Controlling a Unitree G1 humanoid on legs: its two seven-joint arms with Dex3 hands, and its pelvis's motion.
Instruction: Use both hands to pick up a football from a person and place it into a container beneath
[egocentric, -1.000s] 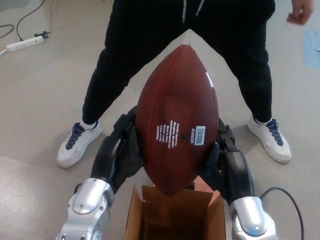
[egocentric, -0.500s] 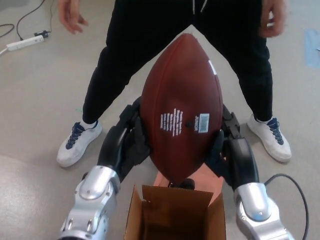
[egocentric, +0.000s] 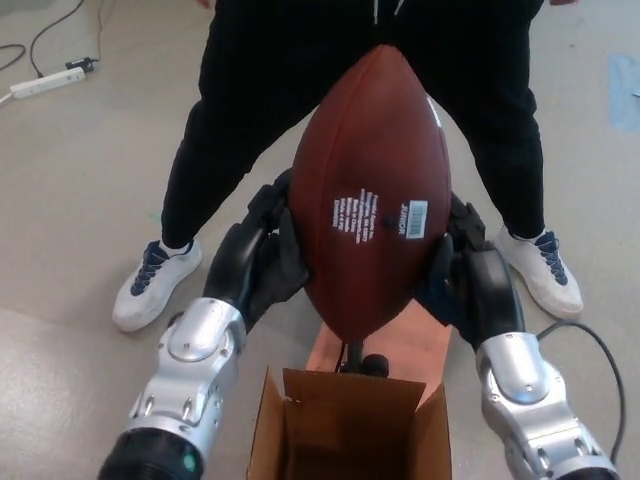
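Observation:
A brown football (egocentric: 372, 190) with white print stands on end, high in the middle of the head view. My left hand (egocentric: 262, 255) presses against its left side and my right hand (egocentric: 462, 270) against its right side, so it is held between my open hands. Below the ball, at the bottom edge, an open cardboard box (egocentric: 350, 425) shows its dark inside. A person in black trousers (egocentric: 250, 110) and white shoes stands right behind the ball, legs apart.
A white power strip (egocentric: 45, 82) and cables lie on the floor at the top left. The person's shoes (egocentric: 150, 285) stand to either side of my arms. A black cable (egocentric: 590, 345) loops near my right forearm.
Both hands have lifted the football higher and a little farther from the box. The person's hands have gone up out of the picture.

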